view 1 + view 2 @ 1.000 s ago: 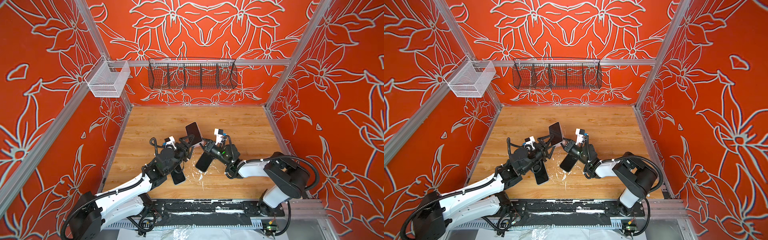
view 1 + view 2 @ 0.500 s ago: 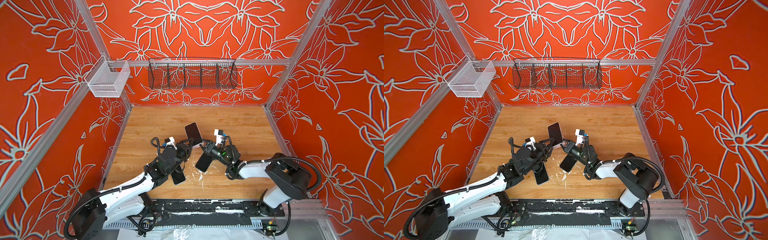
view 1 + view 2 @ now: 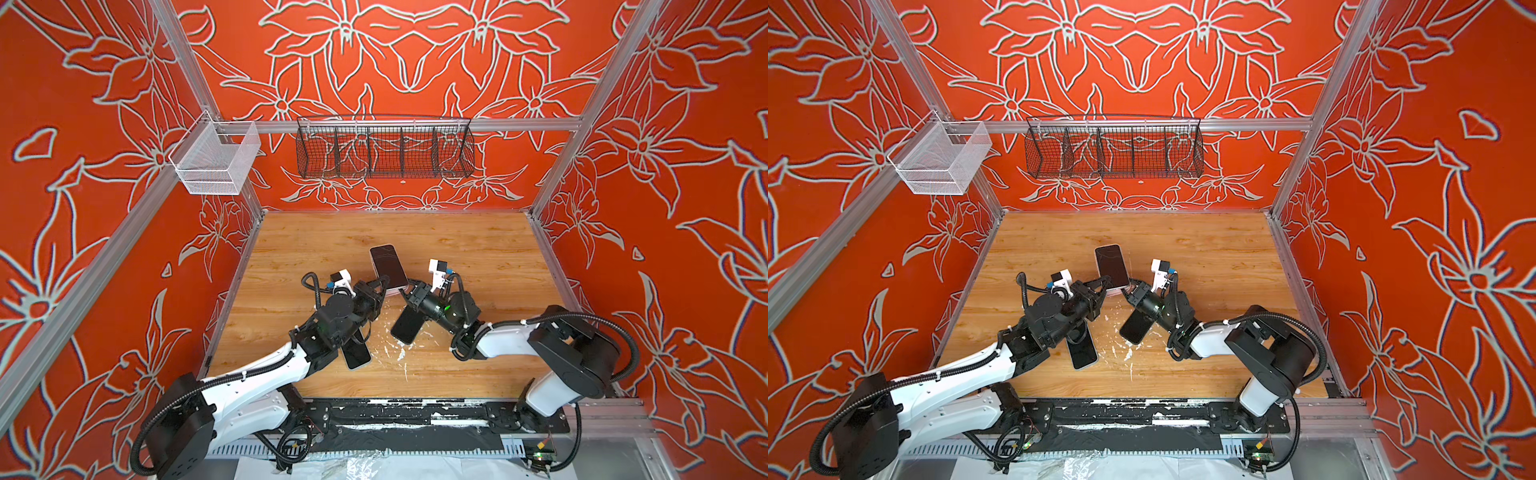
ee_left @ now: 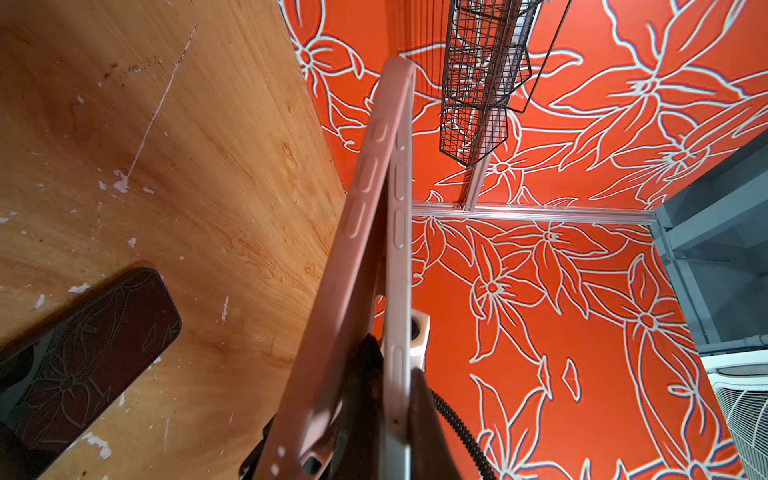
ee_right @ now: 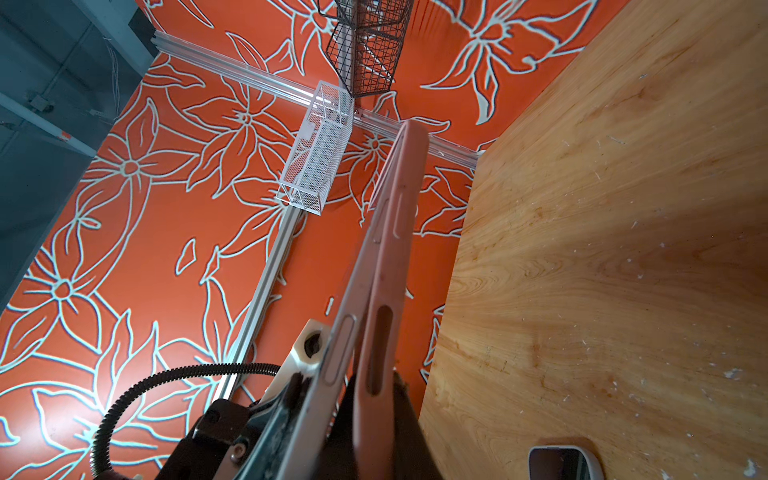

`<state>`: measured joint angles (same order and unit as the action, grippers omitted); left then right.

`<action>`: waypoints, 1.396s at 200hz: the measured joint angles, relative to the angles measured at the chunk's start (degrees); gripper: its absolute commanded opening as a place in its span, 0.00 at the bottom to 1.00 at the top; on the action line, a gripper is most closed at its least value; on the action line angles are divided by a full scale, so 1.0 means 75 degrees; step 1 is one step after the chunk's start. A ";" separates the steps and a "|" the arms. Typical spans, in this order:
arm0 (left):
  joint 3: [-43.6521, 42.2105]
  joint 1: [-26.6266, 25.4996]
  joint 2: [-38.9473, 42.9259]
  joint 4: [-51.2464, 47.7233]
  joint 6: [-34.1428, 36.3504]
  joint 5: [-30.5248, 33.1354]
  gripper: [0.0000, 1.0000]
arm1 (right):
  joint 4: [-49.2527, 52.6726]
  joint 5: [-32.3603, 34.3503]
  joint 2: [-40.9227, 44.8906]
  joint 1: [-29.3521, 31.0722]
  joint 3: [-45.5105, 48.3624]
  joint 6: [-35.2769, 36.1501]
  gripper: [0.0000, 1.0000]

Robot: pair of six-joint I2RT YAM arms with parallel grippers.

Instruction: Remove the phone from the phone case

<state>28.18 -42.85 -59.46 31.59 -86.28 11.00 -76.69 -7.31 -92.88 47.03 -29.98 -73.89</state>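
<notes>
The phone is held up off the table, dark screen facing up, between both grippers. Its pink phone case has peeled away from the silver phone edge at the held end and still meets it at the far end. My left gripper is shut on the phone's silver edge. My right gripper is shut on the case's side wall, just beside the left one.
Two other dark phones lie flat on the wooden table: one under the right wrist, one under the left arm. A black wire basket and a white mesh basket hang on the walls.
My left gripper has closed on the phone's lower end; a second ago it stood open beside it. The phone has tipped slightly flatter. The right gripper has kept its grip.
</notes>
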 measured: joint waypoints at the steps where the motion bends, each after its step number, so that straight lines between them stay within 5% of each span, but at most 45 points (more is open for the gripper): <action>1: 0.0000 0.0000 0.0000 0.0000 0.0003 -0.0003 0.00 | -0.0003 0.0006 -0.0009 0.0000 0.0000 -0.0003 0.00; 147: 0.0417 0.0006 0.0956 -0.0653 0.0189 -0.1157 0.00 | -0.0242 0.0682 -0.1416 -0.0242 -0.0283 0.0927 0.00; 279: -0.0087 0.0242 0.4686 -0.4112 0.2745 -0.0315 0.00 | 0.1574 -0.1434 -0.1367 -0.3672 -0.0134 0.1472 0.00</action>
<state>27.53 -41.04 -24.32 0.75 -65.69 8.64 -64.88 -18.06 -103.13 19.49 -30.98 -62.85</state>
